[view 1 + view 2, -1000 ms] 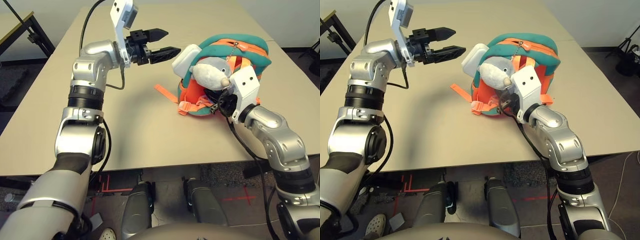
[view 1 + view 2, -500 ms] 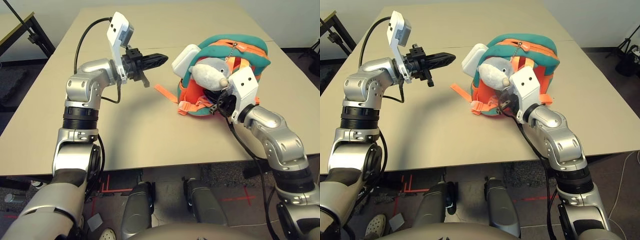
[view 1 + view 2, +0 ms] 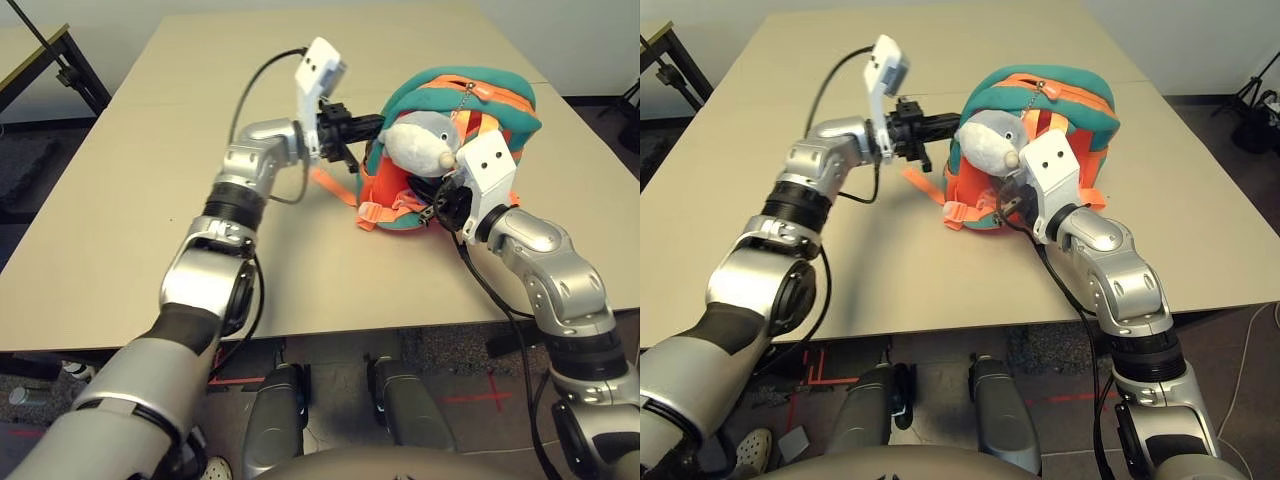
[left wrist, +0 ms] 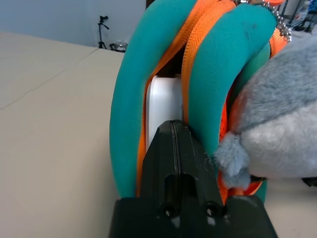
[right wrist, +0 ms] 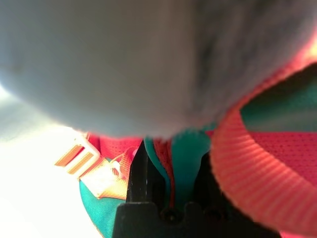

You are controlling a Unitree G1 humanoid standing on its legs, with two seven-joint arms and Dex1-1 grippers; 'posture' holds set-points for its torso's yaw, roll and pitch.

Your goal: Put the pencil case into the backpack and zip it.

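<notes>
The orange and teal backpack (image 3: 500, 100) lies on the table with its grey plush animal (image 3: 420, 140) facing me. In the left wrist view the white pencil case (image 4: 166, 99) sits inside the zip opening, between the teal rims. My left gripper (image 3: 365, 125) is shut, and its joined tips (image 4: 173, 124) press against the pencil case's end. My right gripper (image 3: 437, 205) is at the backpack's near side under the plush. In its wrist view its fingers (image 5: 141, 173) are shut on a fold of teal and orange backpack fabric (image 5: 171, 148).
An orange strap with a buckle (image 3: 325, 185) trails from the backpack onto the tan table (image 3: 200, 230). The table's near edge (image 3: 300, 335) runs just in front of my arms. A dark table frame (image 3: 40, 60) stands off to the far left.
My left gripper has shut and swung right from over the open table to the backpack's opening. The pencil case, which stuck out of the opening, now sits deeper inside. The right arm has not moved.
</notes>
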